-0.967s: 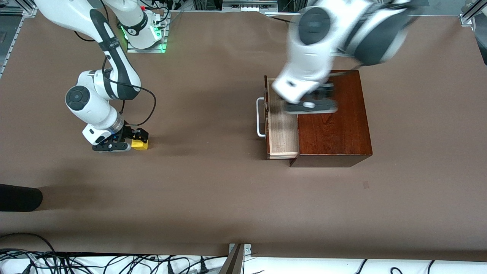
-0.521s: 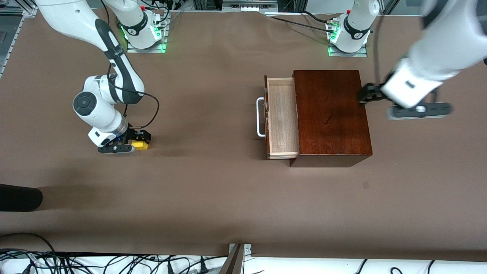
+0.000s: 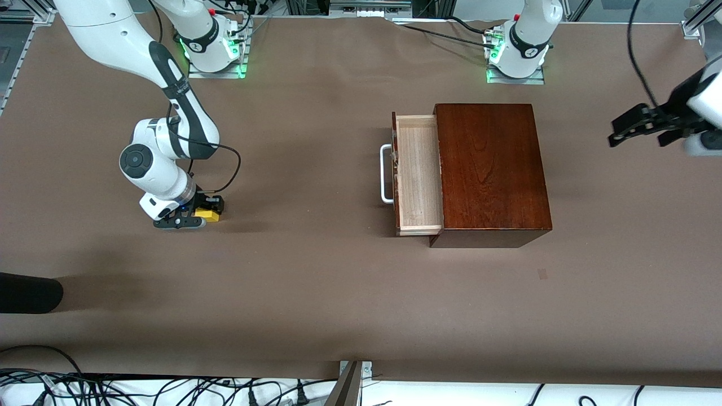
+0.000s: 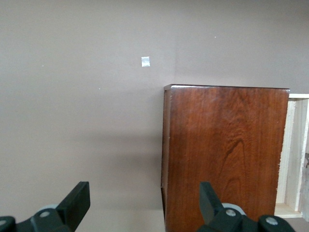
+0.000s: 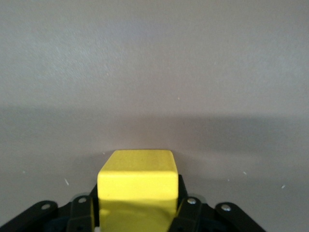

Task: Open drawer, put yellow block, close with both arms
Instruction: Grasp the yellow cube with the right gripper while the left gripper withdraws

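The yellow block [image 3: 211, 215] rests on the table at the right arm's end, and my right gripper [image 3: 194, 212] is shut on it. In the right wrist view the block [image 5: 137, 181] fills the gap between the black fingers [image 5: 79, 215]. The drawer [image 3: 418, 175] stands pulled out of the dark wooden box [image 3: 491, 169], its white handle [image 3: 386, 173] facing the right arm's end and its pale tray bare. My left gripper [image 3: 648, 128] hangs open over the table at the left arm's end, beside the box. The left wrist view shows that gripper [image 4: 144, 205], the box [image 4: 222, 154] and the drawer [image 4: 292, 154].
A black object [image 3: 28, 293] juts in at the table's edge near the front camera, at the right arm's end. Cables [image 3: 169, 389] lie along the near edge. A small pale mark [image 3: 542, 274] sits on the brown table cover [image 3: 316, 270].
The left arm has swung from above the drawer and box out to the left arm's end of the table. The right gripper has shut on the yellow block.
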